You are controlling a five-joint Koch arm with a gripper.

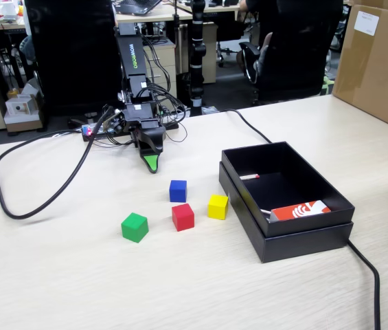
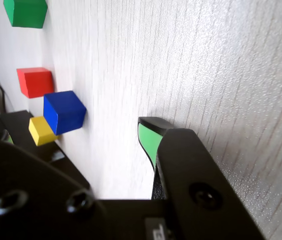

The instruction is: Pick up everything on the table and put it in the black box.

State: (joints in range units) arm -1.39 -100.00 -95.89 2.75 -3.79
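Observation:
Four small cubes lie on the beige table (image 1: 77,275): blue (image 1: 178,190), red (image 1: 183,216), yellow (image 1: 218,206) and green (image 1: 134,227). The black box (image 1: 303,242) stands to their right in the fixed view. My gripper (image 1: 151,162) points down at the table just behind the blue cube, touching none of the cubes. In the wrist view the gripper (image 2: 76,130) stands open with nothing held. One green-padded fingertip (image 2: 148,137) shows at right, and the blue cube (image 2: 63,111), yellow cube (image 2: 40,131), red cube (image 2: 35,81) and green cube (image 2: 26,12) lie ahead.
A red-and-white card (image 1: 300,210) lies inside the box. Thick black cables (image 1: 42,199) loop across the table on the left, and another cable runs off past the box at front right. A brown carton (image 1: 379,62) stands at the far right. The arm's base (image 1: 135,117) is at the table's back edge.

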